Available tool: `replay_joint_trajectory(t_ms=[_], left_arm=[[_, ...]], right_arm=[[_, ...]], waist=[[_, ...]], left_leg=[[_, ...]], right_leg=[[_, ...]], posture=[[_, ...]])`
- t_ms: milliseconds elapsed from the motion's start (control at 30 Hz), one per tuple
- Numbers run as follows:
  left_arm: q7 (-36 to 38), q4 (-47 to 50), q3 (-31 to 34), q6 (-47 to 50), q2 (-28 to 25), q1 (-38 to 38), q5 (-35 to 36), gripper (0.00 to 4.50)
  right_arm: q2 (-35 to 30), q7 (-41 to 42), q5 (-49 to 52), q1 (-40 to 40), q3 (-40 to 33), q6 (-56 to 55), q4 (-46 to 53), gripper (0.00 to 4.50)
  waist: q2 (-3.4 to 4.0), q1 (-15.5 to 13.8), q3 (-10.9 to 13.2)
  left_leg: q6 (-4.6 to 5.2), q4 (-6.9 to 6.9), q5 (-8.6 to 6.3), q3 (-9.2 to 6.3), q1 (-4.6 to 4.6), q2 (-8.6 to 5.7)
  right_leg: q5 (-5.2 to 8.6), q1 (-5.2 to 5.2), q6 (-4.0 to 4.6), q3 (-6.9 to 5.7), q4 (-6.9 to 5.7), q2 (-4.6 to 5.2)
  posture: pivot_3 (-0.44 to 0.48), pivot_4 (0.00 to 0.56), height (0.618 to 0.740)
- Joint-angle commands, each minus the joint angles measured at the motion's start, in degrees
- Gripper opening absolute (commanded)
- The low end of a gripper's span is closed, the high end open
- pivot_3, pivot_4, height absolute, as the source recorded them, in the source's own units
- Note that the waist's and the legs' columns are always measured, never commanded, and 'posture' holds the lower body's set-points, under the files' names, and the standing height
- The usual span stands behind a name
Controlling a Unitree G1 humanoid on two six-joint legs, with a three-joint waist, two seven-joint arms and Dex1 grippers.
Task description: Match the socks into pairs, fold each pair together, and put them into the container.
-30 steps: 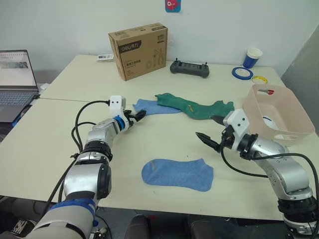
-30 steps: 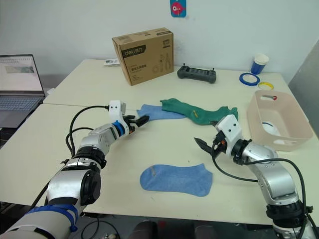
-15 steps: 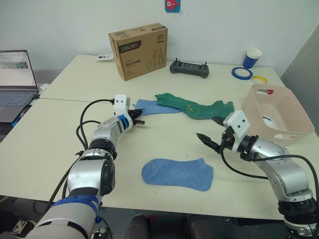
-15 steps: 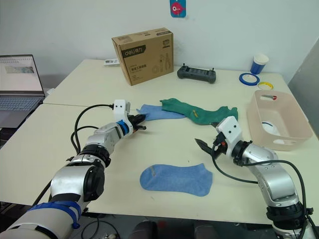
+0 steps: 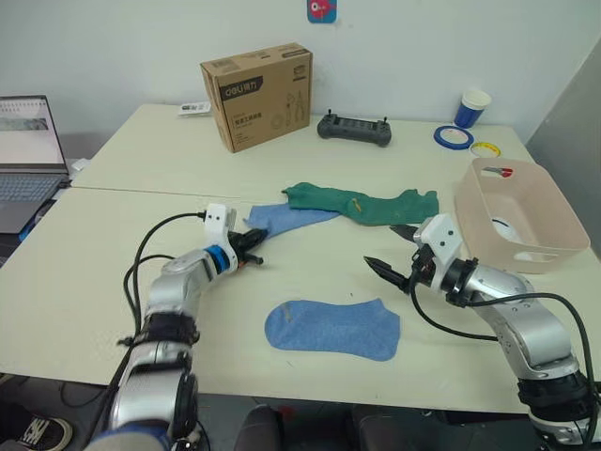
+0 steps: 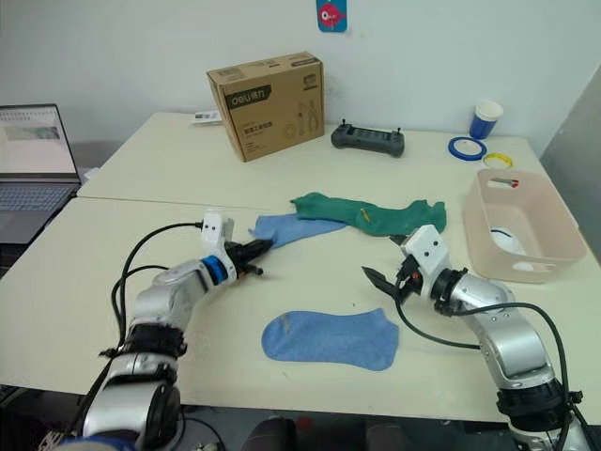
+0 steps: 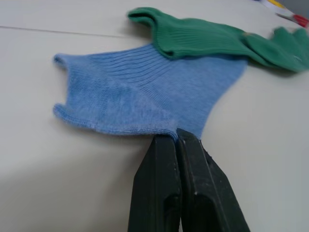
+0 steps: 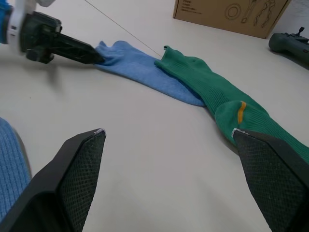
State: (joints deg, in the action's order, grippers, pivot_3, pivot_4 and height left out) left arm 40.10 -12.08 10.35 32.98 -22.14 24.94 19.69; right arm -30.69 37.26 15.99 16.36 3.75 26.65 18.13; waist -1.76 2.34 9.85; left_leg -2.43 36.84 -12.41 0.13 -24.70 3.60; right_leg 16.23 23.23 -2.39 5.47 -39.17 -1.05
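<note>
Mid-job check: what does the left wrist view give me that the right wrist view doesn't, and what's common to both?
Left wrist view alone: its own black fingers shut on the cuff edge of the light blue sock, seen close up.

Right wrist view alone: the right end effector wide open above bare table, the cardboard box, a black controller, and an edge of the second light blue sock.

Both: the pinched blue sock with the dark green sock overlapping it.

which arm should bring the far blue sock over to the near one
Left. The left gripper is already shut on the far blue sock; the right gripper is open, holding nothing.
</note>
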Motion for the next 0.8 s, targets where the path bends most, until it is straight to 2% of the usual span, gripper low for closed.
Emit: replay_joint_trajectory(t_ms=[33, 133, 267, 533, 633, 767, 800], left_arm=[[-2.43, 16.01, 1.82, 9.04, -2.12, -5.27, 4.97, 0.02], [-4.56, 26.32, 4.72, 15.63, -3.48, -12.70, 9.11, 0.02], [-4.64, 32.62, 7.32, 19.82, -6.00, -19.04, 12.82, 0.02], [-4.91, 35.15, 7.62, 17.49, -7.85, -23.02, 13.71, 0.02], [-5.86, 35.79, 8.92, 18.27, -8.39, -24.62, 14.16, 0.65], [-6.36, 35.92, 10.37, 20.20, -9.45, -27.02, 15.76, 1.93], [-6.68, 35.82, 10.59, 20.08, -9.33, -27.00, 15.96, 1.93]], right_arm=[[-0.05, 0.73, -0.42, 0.27, -0.20, -2.19, 0.21, 4.50], [0.30, 1.90, -0.91, 1.35, 0.79, -3.30, -1.65, 4.50], [0.86, 3.07, -1.30, 2.85, 1.43, -4.48, -3.74, 4.50], [2.26, 4.25, -2.02, 4.76, 2.84, -5.94, -6.26, 4.50], [1.83, 4.63, -2.56, 4.95, 3.27, -5.92, -6.66, 4.50], [2.61, 4.94, -4.34, 7.58, 5.81, -4.44, -9.95, 4.50], [3.49, 4.06, -5.02, 9.07, 6.63, -2.40, -11.35, 4.50]], waist=[[0.00, -0.07, 0.00], [0.00, -0.21, 0.00], [0.00, -0.12, 0.00], [-0.01, -0.19, 0.00], [-0.01, -0.32, 0.00], [0.00, -0.01, 0.00], [0.00, 0.01, 0.00]], left_leg=[[0.00, 0.01, 0.00, -0.02, 0.01, 0.00], [0.00, 0.04, 0.01, -0.03, 0.05, -0.02], [-0.01, 0.12, 0.01, 0.07, 0.16, -0.03], [-0.01, 0.08, 0.01, 0.06, 0.15, -0.02], [-0.01, 0.07, 0.01, 0.11, 0.15, -0.02], [-0.01, 0.05, 0.01, 0.11, 0.16, 0.00], [-0.01, 0.05, 0.01, 0.12, 0.18, 0.00]], right_leg=[[0.00, 0.00, 0.00, -0.01, -0.02, 0.00], [0.01, -0.03, -0.01, -0.02, -0.04, 0.00], [0.02, -0.10, -0.16, 0.07, -0.01, 0.02], [-0.02, -0.06, -0.03, 0.06, 0.02, 0.00], [-0.05, -0.06, 0.01, 0.09, 0.07, 0.02], [-0.04, -0.04, 0.01, 0.09, 0.06, 0.01], [-0.03, -0.04, 0.01, 0.08, 0.05, 0.01]], posture=[[0.000, 0.150, 0.740], [0.000, 0.150, 0.740], [0.000, 0.150, 0.740], [0.000, 0.150, 0.740], [0.000, 0.150, 0.740], [0.000, 0.150, 0.740], [0.000, 0.150, 0.740]])
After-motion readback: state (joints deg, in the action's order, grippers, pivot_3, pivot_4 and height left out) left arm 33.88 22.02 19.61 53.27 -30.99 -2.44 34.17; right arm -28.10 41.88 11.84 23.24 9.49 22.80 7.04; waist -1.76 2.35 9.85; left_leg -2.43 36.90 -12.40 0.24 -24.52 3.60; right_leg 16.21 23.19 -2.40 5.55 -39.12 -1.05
